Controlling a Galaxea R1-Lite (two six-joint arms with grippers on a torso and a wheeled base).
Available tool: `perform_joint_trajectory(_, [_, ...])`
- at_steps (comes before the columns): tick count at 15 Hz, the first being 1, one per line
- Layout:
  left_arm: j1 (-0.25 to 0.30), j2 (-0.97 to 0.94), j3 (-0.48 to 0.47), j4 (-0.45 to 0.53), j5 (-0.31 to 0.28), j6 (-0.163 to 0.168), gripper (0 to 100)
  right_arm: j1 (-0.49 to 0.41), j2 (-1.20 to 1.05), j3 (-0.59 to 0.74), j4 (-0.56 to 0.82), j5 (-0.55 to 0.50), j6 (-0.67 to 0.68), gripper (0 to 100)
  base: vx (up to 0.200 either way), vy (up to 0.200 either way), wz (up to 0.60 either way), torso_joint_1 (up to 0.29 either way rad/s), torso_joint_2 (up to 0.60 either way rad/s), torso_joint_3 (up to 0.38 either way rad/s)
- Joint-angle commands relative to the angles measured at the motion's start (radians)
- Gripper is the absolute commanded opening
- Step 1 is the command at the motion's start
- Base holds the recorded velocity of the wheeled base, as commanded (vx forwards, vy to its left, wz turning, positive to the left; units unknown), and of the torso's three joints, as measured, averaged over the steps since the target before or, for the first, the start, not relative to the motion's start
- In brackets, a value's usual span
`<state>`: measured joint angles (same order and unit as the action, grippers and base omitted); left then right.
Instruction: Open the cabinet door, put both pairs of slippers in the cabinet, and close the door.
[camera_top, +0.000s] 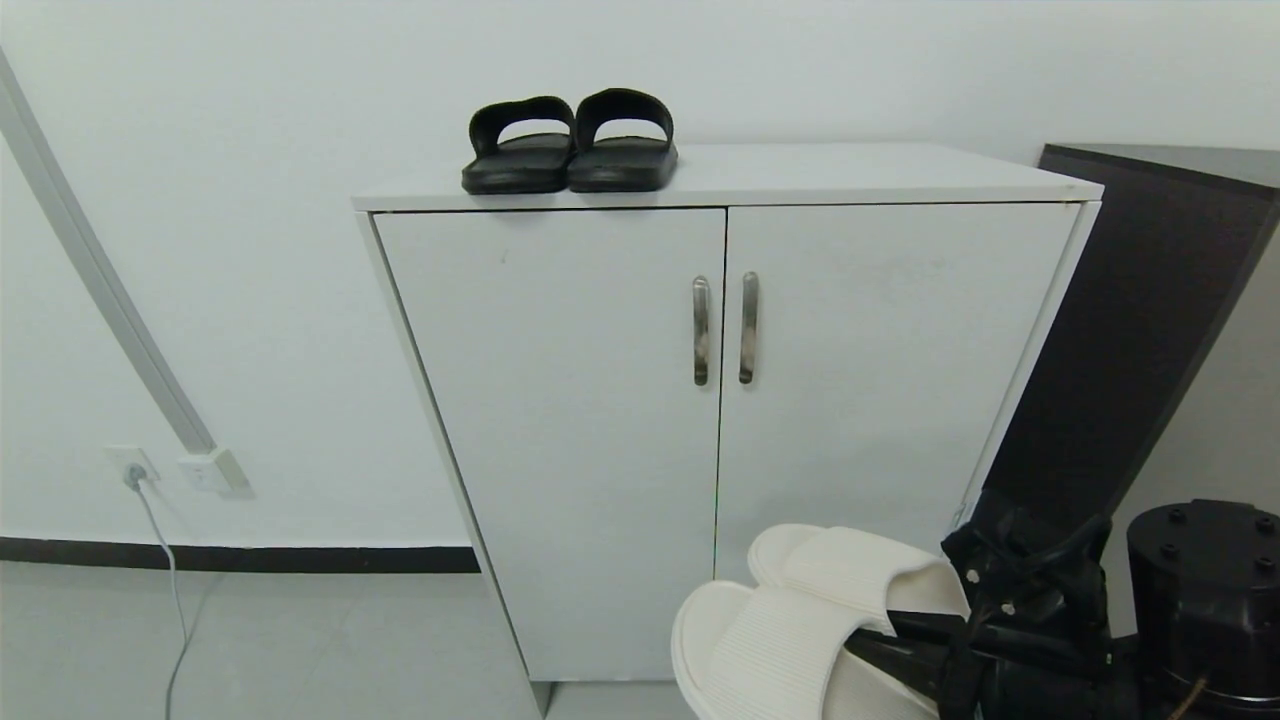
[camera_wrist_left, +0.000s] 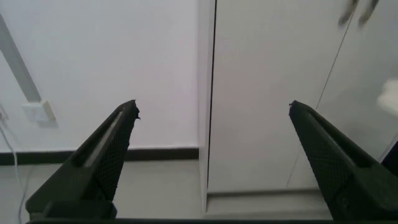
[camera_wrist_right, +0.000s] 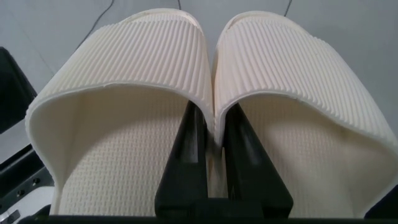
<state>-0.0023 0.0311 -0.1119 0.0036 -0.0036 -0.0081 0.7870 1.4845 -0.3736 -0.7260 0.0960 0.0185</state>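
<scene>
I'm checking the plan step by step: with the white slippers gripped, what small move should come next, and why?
Probably bring the open left gripper toward the left door's handle: both cabinet doors are shut, and the right gripper is clamped on the white slippers.

Lighting: bright, soft and even, with no hard-edged shadows on the white wall (camera_top: 200, 250) or the white cabinet (camera_top: 560, 420). There is only thin shade under the cabinet's top lip and beneath the black slippers (camera_top: 570, 150). Glare: a slight sheen on the metal handles (camera_top: 701, 330) and a dull gleam on the dark panel (camera_top: 1130, 330) at right. Contrast and distortion: the white slippers (camera_wrist_right: 199, 93) have brightly lit ribbed straps and shaded insides, the fingers (camera_wrist_left: 106, 155) of the left gripper (camera_wrist_left: 212, 109) stand dark against the pale wall, and the cabinet's sides lean inward toward the floor in the head view.
</scene>
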Motion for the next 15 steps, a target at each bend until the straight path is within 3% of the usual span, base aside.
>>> perform_joint_trajectory(1, [-0.004, 0.230, -0.180, 0.004, -0.021, -0.027, 100, 0.000, -0.006, 0.005, -0.003, 0.001, 0.000, 0, 0.000, 0.000, 0.00, -0.002, 0.19, 0.129])
perform_joint_trajectory(4, [-0.005, 0.368, -0.183, -0.039, -0.151, 0.068, 100, 0.000, -0.015, 0.019, -0.004, -0.004, -0.002, 0, 0.000, 0.000, 0.00, 0.005, 0.06, 0.036])
perform_joint_trajectory(9, [-0.027, 0.676, -0.206, -0.198, -0.512, 0.063, 100, -0.002, -0.015, 0.036, -0.004, -0.002, -0.042, 0, 0.000, 0.000, 0.00, 0.000, 0.00, 0.000])
perform_joint_trajectory(10, [-0.064, 0.745, -0.233, -0.243, -0.547, 0.062, 100, -0.002, -0.012, 0.036, -0.004, -0.002, -0.042, 0, 0.000, 0.000, 0.00, 0.000, 0.00, 0.000])
perform_joint_trajectory(12, [-0.150, 0.843, -0.281, -0.290, -0.547, 0.043, 100, -0.002, -0.013, 0.033, -0.004, -0.004, -0.042, 0, 0.000, 0.000, 0.00, 0.000, 0.00, 0.000])
perform_joint_trajectory(13, [-0.231, 0.931, -0.325, -0.344, -0.547, 0.011, 100, -0.002, -0.013, 0.032, -0.004, -0.005, -0.043, 0, 0.000, 0.000, 0.00, 0.000, 0.00, 0.000])
perform_joint_trajectory(15, [-0.343, 1.058, -0.379, -0.436, -0.538, -0.003, 100, -0.002, -0.013, 0.032, -0.004, -0.005, -0.042, 0, 0.000, 0.000, 0.00, 0.000, 0.00, 0.000])
